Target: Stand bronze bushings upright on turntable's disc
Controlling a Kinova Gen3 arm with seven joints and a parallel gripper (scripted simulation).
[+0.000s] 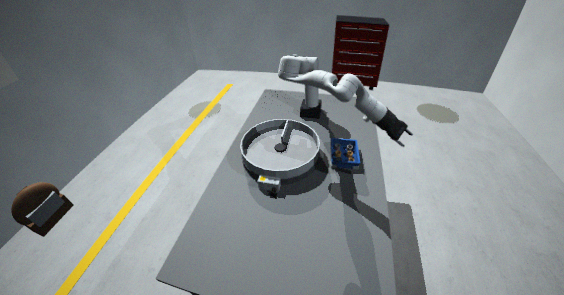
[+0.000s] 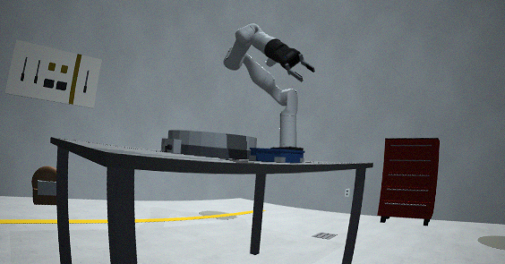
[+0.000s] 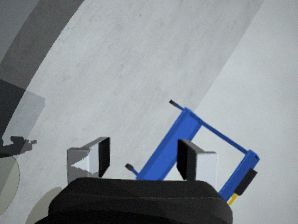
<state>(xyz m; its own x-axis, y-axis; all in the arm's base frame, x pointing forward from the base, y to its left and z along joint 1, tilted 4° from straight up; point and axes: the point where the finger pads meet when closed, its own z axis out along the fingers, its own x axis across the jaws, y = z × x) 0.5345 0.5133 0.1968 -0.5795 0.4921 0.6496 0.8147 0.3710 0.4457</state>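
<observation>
A small blue crate point(image 1: 345, 165) sits on the surface just beside the turntable, on the side away from the yellow floor line. Inside it lie several short bushings point(image 1: 348, 152), some bronze-toned and some pale steel, too small to count or to tell their poses. The turntable point(image 1: 252, 163) is a wide, shallow grey ring wall around a flat pale disc point(image 1: 270, 158), with a dark hub point(image 1: 280, 147) at its centre; the disc carries no bushings

Open, empty hand point(image 2: 303, 70) high above crate point(image 2: 277, 154) and turntable point(image 2: 210, 143)
</observation>
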